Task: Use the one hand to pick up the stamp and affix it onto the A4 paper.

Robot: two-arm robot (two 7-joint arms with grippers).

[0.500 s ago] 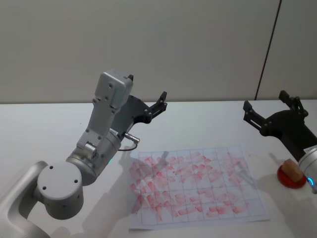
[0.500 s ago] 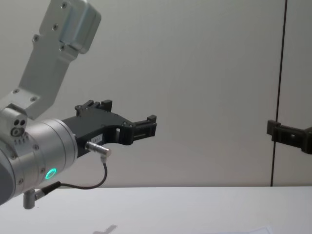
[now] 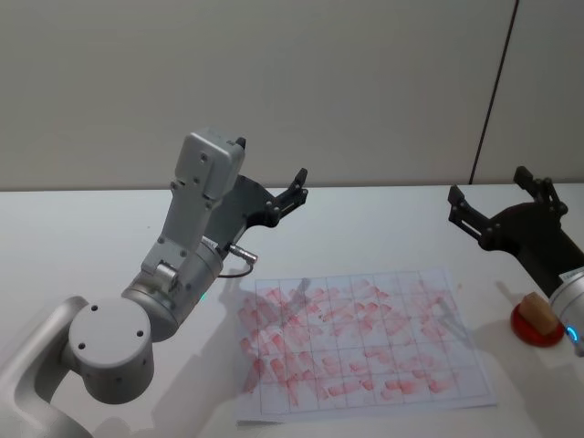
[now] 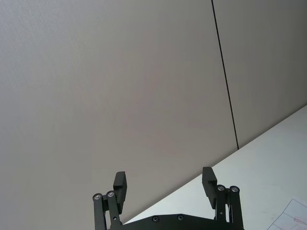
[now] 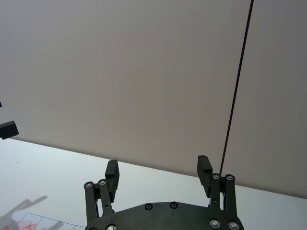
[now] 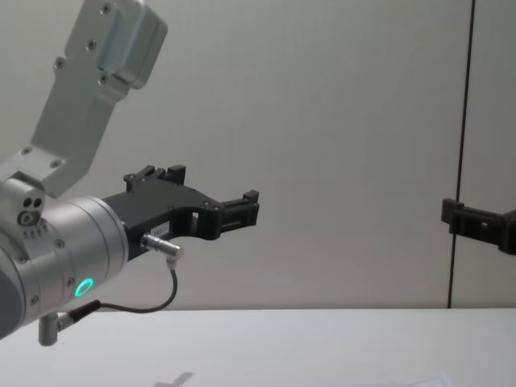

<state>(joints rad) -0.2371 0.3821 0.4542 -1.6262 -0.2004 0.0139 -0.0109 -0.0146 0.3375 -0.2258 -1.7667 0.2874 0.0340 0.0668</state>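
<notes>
The A4 paper (image 3: pixel 360 342) lies flat on the white table, printed with a grid and covered with red stamp marks. The stamp (image 3: pixel 538 310), a small tan block, sits on a round red pad (image 3: pixel 534 332) to the right of the sheet. My right gripper (image 3: pixel 489 187) hovers open and empty in the air beyond the stamp, also seen as the right gripper (image 5: pixel 158 166) and at the chest view's edge (image 6: pixel 476 222). My left gripper (image 3: pixel 270 162) is raised behind the paper's far left corner, open and empty (image 4: pixel 164 178) (image 6: pixel 242 210).
The white table (image 3: pixel 82 228) runs back to a plain grey wall (image 3: pixel 347 82) with a dark vertical seam. My left arm's large silver joints (image 3: pixel 114 342) stand over the table's near left. A corner of the paper (image 4: pixel 293 218) peeks into the left wrist view.
</notes>
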